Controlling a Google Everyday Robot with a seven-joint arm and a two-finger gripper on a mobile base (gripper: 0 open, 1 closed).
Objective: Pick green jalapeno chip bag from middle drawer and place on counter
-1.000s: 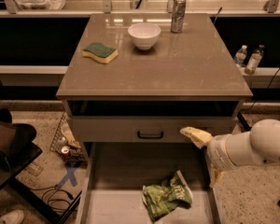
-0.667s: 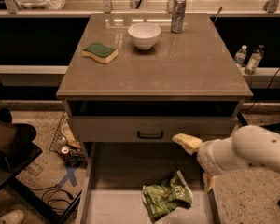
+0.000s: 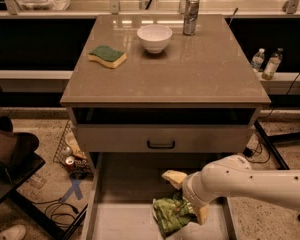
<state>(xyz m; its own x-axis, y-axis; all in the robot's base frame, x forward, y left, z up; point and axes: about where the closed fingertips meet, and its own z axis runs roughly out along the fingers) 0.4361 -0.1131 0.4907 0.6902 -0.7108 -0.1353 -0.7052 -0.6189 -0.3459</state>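
Observation:
The green jalapeno chip bag (image 3: 169, 215) lies crumpled on the floor of the open middle drawer (image 3: 119, 223), right of its centre. My gripper (image 3: 188, 197) is low over the drawer at the bag's upper right edge. It is open, with one pale finger (image 3: 173, 177) above the bag and the other (image 3: 202, 214) at its right side. The white arm comes in from the right and hides part of the bag. The counter (image 3: 200, 71) is the tan top of the cabinet above.
On the counter stand a green-topped yellow sponge (image 3: 107, 56), a white bowl (image 3: 154, 37) and a metal can (image 3: 191, 15). A shut drawer front with a black handle (image 3: 161, 144) sits above the open drawer. Two bottles (image 3: 266, 62) stand at the right; floor clutter lies at the left.
My arm has moved left and down into the drawer, and the gripper has come from the bag's upper right to right at the bag. The bag has not moved.

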